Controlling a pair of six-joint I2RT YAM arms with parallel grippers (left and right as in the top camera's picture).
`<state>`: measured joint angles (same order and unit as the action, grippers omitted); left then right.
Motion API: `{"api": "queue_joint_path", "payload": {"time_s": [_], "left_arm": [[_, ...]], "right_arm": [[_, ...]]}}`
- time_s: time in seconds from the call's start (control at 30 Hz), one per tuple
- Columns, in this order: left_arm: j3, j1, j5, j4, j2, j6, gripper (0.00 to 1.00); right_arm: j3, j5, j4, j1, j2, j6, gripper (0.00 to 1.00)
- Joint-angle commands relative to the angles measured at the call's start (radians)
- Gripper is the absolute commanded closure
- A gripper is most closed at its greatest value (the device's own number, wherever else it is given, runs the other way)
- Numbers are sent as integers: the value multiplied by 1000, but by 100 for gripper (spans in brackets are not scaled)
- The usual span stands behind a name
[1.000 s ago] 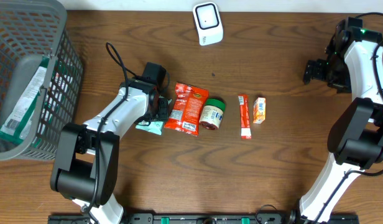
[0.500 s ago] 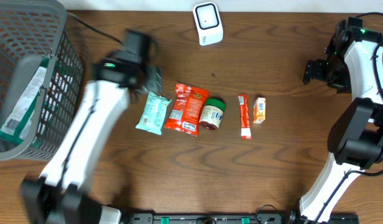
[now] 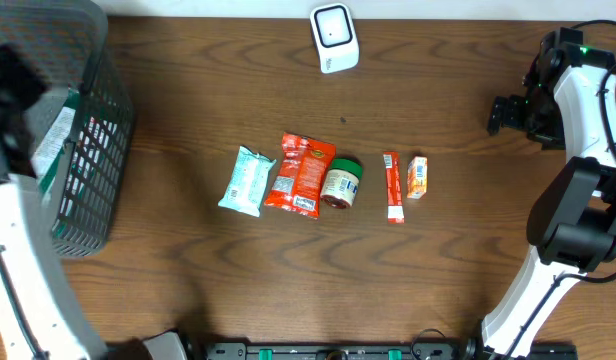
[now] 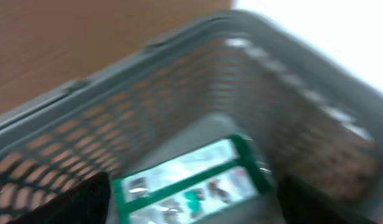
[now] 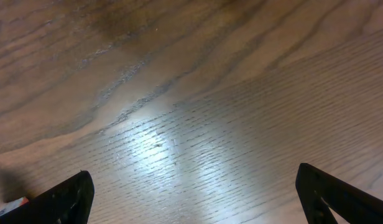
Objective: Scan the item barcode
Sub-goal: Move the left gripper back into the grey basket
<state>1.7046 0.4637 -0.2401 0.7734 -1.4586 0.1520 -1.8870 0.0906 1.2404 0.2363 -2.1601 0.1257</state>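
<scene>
Left wrist: left hand [image 4: 193, 190] gapes wide above the basket [image 4: 179, 87].

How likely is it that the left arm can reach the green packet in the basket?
Probably yes: the left gripper hangs open above the basket, and the green packet lies uncovered inside. Only the basket's walls might crowd it.

Left wrist view, whole frame smeared and soft.
- Grey mesh basket [image 4: 179, 118] fills most of the view, seen from above its rim.
- A green-and-white packet [image 4: 185, 177] lies flat on the basket floor; its print is unreadable.
- Left tool [image 4: 201, 208]: dark fingers [image 4: 79, 202] sit at both lower corners, spread wide.
- Brown wooden desk [image 4: 67, 43] shows at upper left, beyond the rim.
</scene>
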Motion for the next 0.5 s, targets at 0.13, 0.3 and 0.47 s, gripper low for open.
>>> {"api": "queue_joint_path", "payload": {"time_s": [0.13, 0.3, 0.47], "left_arm": [[-1, 157, 96, 42, -194, -152, 3], [-1, 163, 246, 95, -361, -259, 2], [-2, 144, 263, 123, -513, -329, 2]], "right_arm": [[-16, 9, 0, 2, 27, 12, 1], [-16, 9, 0, 2, 26, 11, 1], [-16, 9, 0, 2, 27, 11, 1]]}}
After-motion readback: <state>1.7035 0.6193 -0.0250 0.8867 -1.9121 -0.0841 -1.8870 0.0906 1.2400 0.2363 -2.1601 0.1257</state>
